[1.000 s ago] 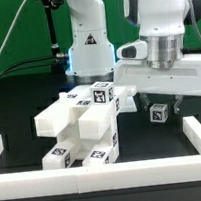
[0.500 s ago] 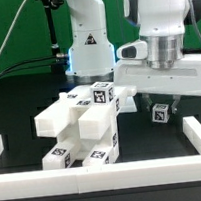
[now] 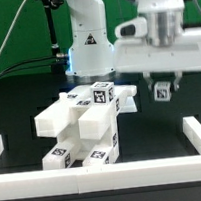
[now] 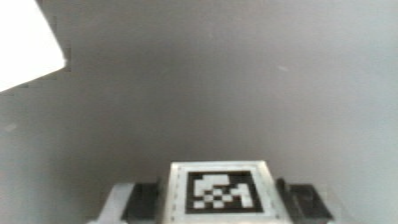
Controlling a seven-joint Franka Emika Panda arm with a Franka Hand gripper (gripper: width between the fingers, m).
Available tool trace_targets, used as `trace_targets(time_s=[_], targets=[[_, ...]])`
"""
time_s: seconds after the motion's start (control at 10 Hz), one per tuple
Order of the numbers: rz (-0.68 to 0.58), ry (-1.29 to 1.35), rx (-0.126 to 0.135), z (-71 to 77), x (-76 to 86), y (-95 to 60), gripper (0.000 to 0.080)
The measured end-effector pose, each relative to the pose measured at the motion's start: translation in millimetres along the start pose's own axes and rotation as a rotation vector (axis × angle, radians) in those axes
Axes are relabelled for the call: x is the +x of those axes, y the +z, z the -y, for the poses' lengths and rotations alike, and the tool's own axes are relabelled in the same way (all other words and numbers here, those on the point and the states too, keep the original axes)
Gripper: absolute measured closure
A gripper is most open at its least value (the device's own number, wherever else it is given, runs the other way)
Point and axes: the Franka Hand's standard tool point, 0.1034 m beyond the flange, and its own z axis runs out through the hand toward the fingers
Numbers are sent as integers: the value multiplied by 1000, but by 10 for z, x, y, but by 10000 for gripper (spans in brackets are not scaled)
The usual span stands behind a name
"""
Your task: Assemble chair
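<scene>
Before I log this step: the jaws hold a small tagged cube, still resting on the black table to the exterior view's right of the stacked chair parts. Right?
Not quite. The small tagged cube is not resting on the black table: the exterior view shows it held in the air, clear of the surface. The rest stands: the gripper grips it, to the exterior view's right of the stacked chair parts.

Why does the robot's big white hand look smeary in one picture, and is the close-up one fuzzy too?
Exterior view: the glossy white gripper is motion-blurred, while the chunky matte white chair assembly stays sharp. Wrist view: the table is soft, but the small white tagged cube between the fingers stays fairly sharp.
</scene>
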Motion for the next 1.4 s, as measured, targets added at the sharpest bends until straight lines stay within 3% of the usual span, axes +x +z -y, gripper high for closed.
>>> trace_targets(time_s=[0.2,0.4,0.5,0.9,1.2,1.4], targets=[[-1,-5,45,-217,213,-440,514],[-18,-52,45,-391,571,-693,514],[-28,-60,37,-412,684,-684,514],[-20,-63,32,-414,655,-643,514],[-59,-249,42,-885,1074,-864,514],[-99,-293,26,-927,1142,-854,514]])
